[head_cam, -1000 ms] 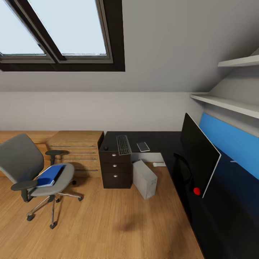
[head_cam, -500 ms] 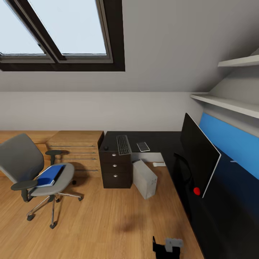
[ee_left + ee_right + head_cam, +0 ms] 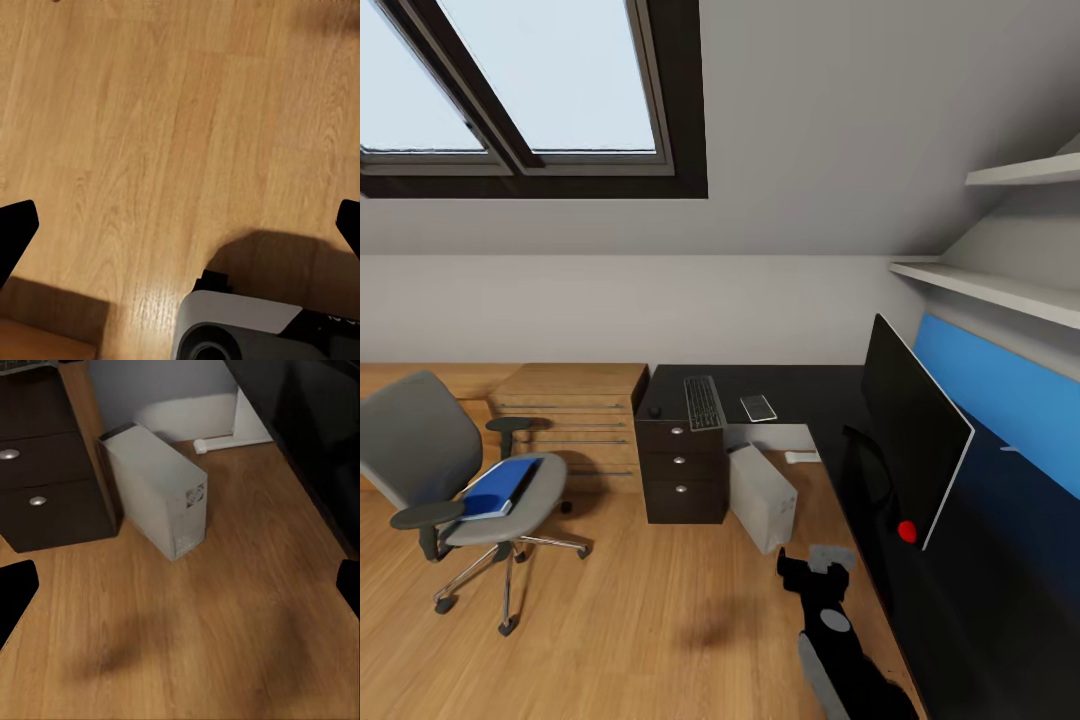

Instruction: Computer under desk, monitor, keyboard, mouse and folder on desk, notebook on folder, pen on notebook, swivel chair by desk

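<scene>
Right gripper [image 3: 815, 572] has risen into head view at 5 o'clock, fingers spread, empty; left gripper also spread over bare floor. Computer [image 3: 763, 497] stands at 12 o'clock from it, beside the desk [image 3: 780, 395]; leave it there and go on to the desk top by the red object and monitor.

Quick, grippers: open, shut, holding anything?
Left gripper: open, empty, over bare floor.
Right gripper: open, empty, pointed at the computer.
</scene>
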